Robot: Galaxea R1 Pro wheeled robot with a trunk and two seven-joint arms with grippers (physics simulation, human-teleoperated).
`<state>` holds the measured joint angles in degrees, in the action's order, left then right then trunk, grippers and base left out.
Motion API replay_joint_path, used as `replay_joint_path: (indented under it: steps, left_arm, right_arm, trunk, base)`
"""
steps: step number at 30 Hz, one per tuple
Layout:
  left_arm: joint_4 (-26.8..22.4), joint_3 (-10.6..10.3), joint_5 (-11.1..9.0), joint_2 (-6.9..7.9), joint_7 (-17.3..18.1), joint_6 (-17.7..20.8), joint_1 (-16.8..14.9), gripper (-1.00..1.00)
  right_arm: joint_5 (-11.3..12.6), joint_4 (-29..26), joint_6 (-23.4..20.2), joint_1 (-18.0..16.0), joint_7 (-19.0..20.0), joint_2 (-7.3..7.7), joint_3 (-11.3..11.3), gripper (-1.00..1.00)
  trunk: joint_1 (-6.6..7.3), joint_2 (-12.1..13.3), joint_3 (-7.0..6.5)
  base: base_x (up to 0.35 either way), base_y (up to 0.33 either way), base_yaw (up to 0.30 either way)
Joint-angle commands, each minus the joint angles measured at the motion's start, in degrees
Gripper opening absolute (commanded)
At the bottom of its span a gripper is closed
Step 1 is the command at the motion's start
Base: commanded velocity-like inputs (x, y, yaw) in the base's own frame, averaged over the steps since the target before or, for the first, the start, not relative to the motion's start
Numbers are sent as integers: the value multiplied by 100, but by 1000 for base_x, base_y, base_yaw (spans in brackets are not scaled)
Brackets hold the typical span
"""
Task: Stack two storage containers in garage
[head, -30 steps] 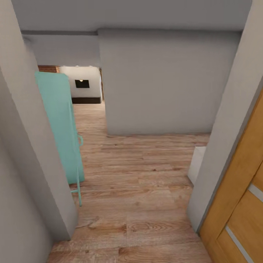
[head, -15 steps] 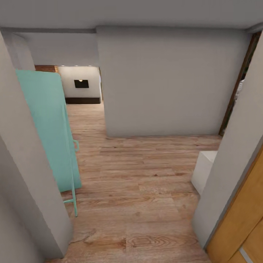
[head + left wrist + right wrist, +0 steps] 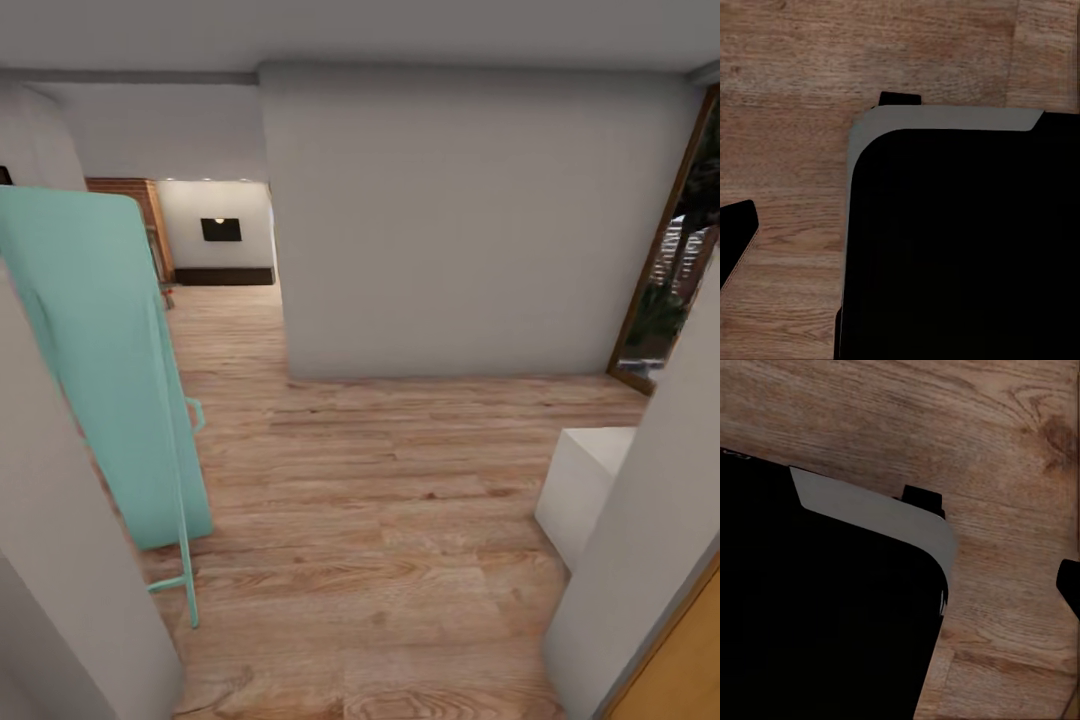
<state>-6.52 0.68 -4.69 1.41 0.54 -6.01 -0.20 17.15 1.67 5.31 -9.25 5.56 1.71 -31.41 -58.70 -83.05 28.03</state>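
Wood-plank flooring (image 3: 400, 500) runs between smooth grey walls (image 3: 470, 220). Flat teal panel (image 3: 100, 370) stands left. Gripper states: cannot tell.

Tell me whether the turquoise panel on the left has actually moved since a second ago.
No. The turquoise panel keeps its place against the wood floor and grey wall; the whole view shifted, so the camera moved.

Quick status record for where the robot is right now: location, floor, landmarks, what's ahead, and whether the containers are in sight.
location: indoor passage between pale grey walls
floor: light wood-plank floor
left landmark: teal panel standing on thin legs
right landmark: white block on the floor, orange wooden door at the near edge
ahead: grey wall; opening beside it leads to a room with red brick
far right: glass doorway
containers: none in sight
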Motion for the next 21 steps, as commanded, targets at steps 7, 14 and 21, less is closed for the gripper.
replay_joint_path:
  steps: [7, 14, 21]
  left_arm:
    - [-1, 2, -49, 0, 5, -14, -4, 100]
    - [0, 1, -49, 0, 0, -14, 0, 100]
    - [1, 1, -49, 0, -1, -14, 2, 100]
  right_arm:
    - [60, 18, 36, -7, 33, 1, -40, 100]
    - [60, 18, 40, -7, 33, 5, -40, 100]
    - [60, 18, 41, -7, 33, 5, -40, 100]
  trunk:
    - [-3, -3, 5]
    - [-3, -3, 5]
    - [-3, -3, 5]
  base:
    - [322, 0, 0]
    - [322, 0, 0]
    - [322, 0, 0]
